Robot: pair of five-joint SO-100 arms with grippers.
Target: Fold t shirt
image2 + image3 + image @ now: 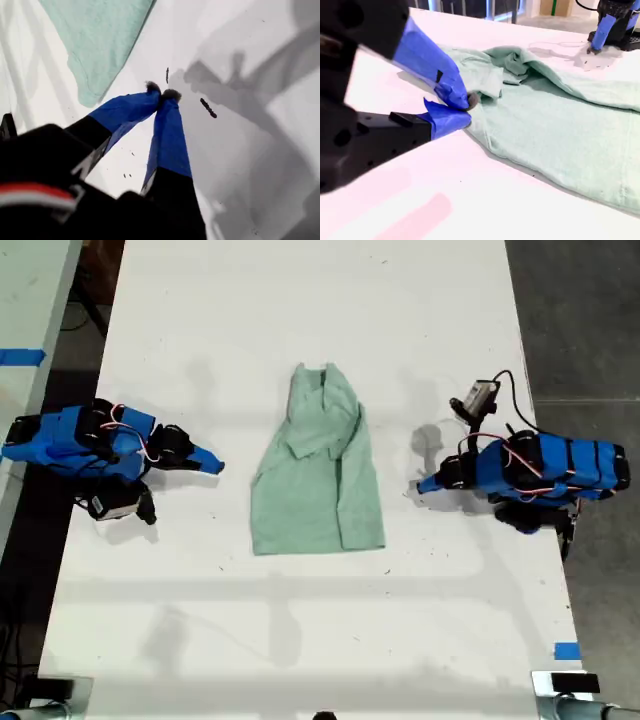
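Now the t shirt (pixel 320 480) lies partly folded mid-counter (pixel 300 320), between both arms. My first gripper (pixel 425 485) sits at the exterior view's right, just off the shirt's hem side, its fingers (pixel 167 125) pressed together and empty. My second gripper (pixel 213 468) rests opposite, with its fingers (pixel 445 80) almost together, gripping nothing.
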